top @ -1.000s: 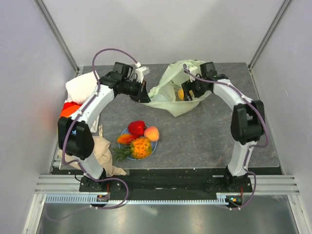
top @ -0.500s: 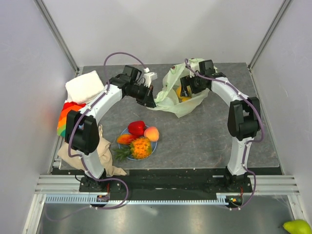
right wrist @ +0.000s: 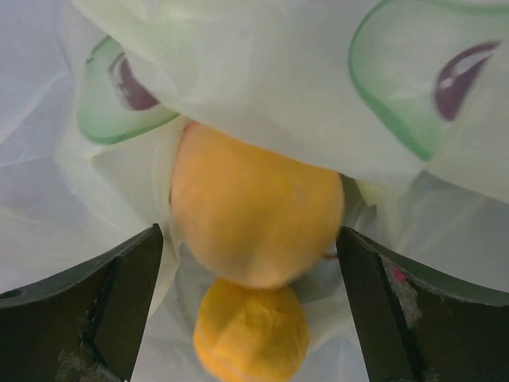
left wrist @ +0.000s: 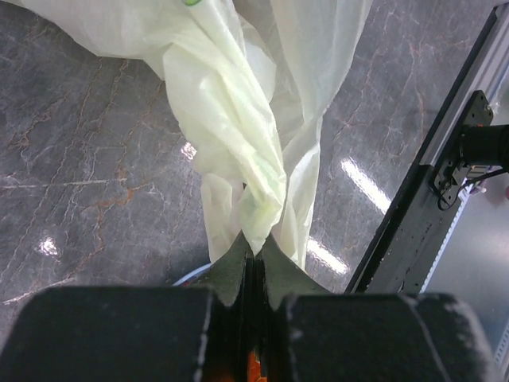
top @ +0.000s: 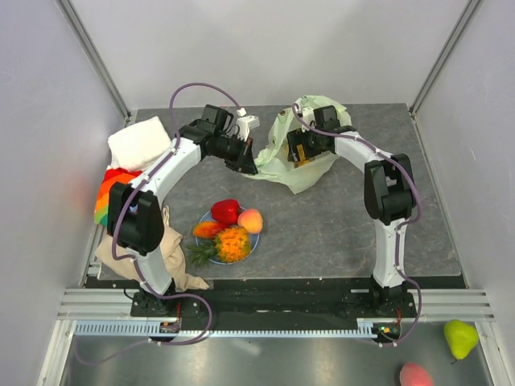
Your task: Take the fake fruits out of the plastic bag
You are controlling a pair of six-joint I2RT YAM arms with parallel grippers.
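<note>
The plastic bag (top: 304, 165) lies crumpled at the back of the table. My left gripper (top: 249, 166) is shut on a twisted edge of the bag (left wrist: 238, 111), pinched at the fingertips (left wrist: 253, 243). My right gripper (top: 295, 149) is inside the bag's mouth, open, its fingers (right wrist: 119, 302) either side of an orange-yellow round fruit (right wrist: 254, 211) without touching it. A smaller yellow fruit (right wrist: 250, 334) lies just below. On the light-blue plate (top: 254, 239) rest a red pepper (top: 226, 211), a peach (top: 250, 220), a pineapple (top: 232, 243) and an orange piece (top: 207, 229).
A white cloth (top: 138, 143) sits at the back left, with a rainbow-coloured item (top: 109, 191) beneath it. A beige cloth (top: 165, 251) lies at the front left. Off the table, bottom right, are a green pear (top: 459, 338) and a pink fruit (top: 414, 375).
My right gripper moved left, deeper into the bag, and opened wider. My left gripper shifted right with the bag's edge, then held. A pear and a pink fruit appeared below the table.
</note>
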